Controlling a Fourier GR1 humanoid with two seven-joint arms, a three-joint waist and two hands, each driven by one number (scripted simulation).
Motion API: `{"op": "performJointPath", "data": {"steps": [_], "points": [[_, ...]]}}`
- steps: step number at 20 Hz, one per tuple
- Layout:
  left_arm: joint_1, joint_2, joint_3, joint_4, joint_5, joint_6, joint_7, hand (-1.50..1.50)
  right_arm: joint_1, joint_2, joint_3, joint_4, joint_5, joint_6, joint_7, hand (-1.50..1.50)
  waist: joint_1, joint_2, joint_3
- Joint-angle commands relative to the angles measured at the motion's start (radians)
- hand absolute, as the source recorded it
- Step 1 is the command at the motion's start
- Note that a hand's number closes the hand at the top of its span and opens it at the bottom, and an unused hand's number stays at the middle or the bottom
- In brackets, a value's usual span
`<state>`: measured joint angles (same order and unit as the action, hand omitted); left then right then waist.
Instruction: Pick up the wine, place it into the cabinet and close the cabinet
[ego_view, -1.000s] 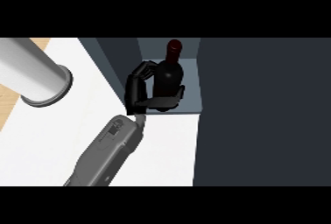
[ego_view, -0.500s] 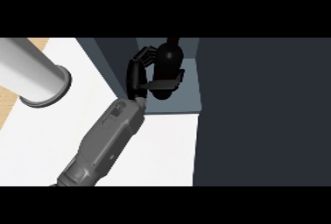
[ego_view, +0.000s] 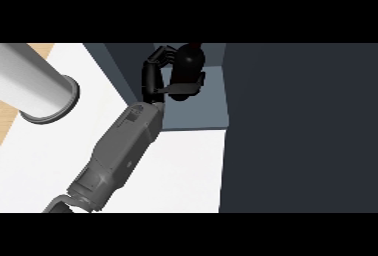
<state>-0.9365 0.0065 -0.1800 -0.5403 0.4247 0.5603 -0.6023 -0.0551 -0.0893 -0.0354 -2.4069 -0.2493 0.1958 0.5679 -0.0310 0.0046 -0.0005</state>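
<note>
Left robot hand (ego_view: 157, 75) curled around the wine bottle (ego_view: 187, 70), grasping it, bottle just right of its palm inside the open cabinet (ego_view: 193, 112), beyond the white table (ego_view: 184, 170).

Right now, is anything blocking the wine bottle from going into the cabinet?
Nothing visible blocks it. The wine bottle, held in the fingers of the left hand, is already over the cabinet floor, past its open front.
</note>
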Motion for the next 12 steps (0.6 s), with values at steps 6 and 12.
{"op": "performJointPath", "data": {"steps": [6, 12], "points": [[-0.144, -0.006, 0.073, 0.189, 0.056, 0.0, -0.08, 1.5, -0.013, -0.013, -0.021, -0.057, -0.071, 0.004, 0.026, -1.5, -0.02, 0.007, 0.0], [-0.161, -0.007, 0.165, 0.238, 0.122, -0.056, -0.077, 1.5, -0.013, 0.0, 0.03, -0.044, -0.032, 0.003, 0.022, -1.5, -0.018, 0.009, 0.0]]}}
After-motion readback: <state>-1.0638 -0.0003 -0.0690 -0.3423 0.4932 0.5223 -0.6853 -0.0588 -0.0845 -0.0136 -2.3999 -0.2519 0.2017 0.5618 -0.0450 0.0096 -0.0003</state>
